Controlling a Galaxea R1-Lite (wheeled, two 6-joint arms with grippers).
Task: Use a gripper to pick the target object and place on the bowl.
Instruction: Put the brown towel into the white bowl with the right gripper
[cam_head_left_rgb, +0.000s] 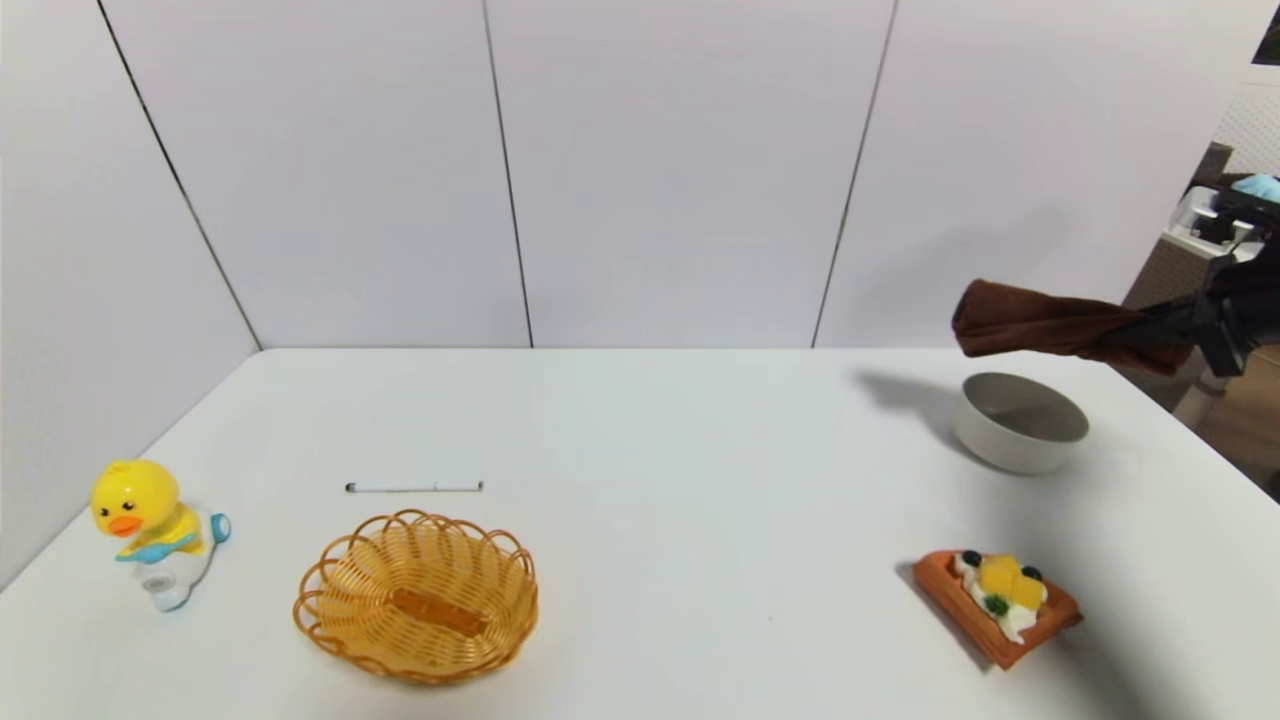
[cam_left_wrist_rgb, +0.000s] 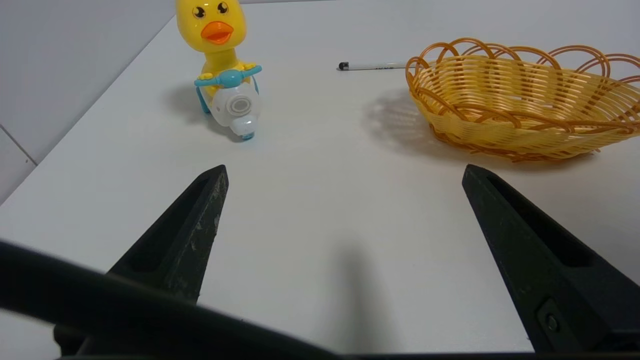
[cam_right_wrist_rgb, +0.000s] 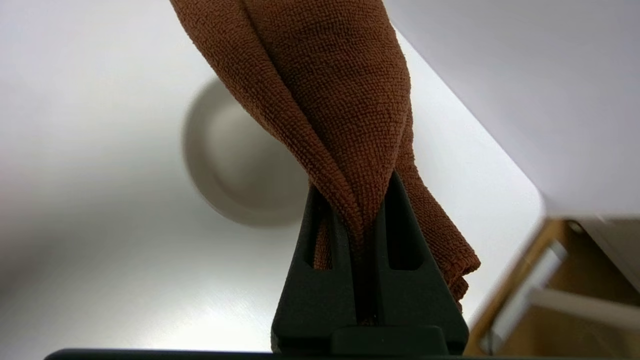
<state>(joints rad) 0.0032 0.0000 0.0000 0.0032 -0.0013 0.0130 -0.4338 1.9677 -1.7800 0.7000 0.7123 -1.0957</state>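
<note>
The right gripper (cam_right_wrist_rgb: 355, 200) is pinching the brown towel (cam_right_wrist_rgb: 325, 95) between jaws pressed tightly on the cloth, holding it in the air. The towel is extending forward from the jaws, with a shorter fold hanging beside one finger. The off-white bowl (cam_head_left_rgb: 1020, 421) is sitting on the white table (cam_head_left_rgb: 640, 450) below and just ahead of the jaws, apart from the towel. The left gripper (cam_left_wrist_rgb: 345, 175) is hovering with jaws spread wide; a duck toy (cam_left_wrist_rgb: 222, 65) and wicker basket (cam_left_wrist_rgb: 520, 100) are lying beyond its fingertips.

Bright even overhead light, soft shadows, bowl (cam_right_wrist_rgb: 240, 170) blurred behind towel (cam_right_wrist_rgb: 325, 100)
</note>
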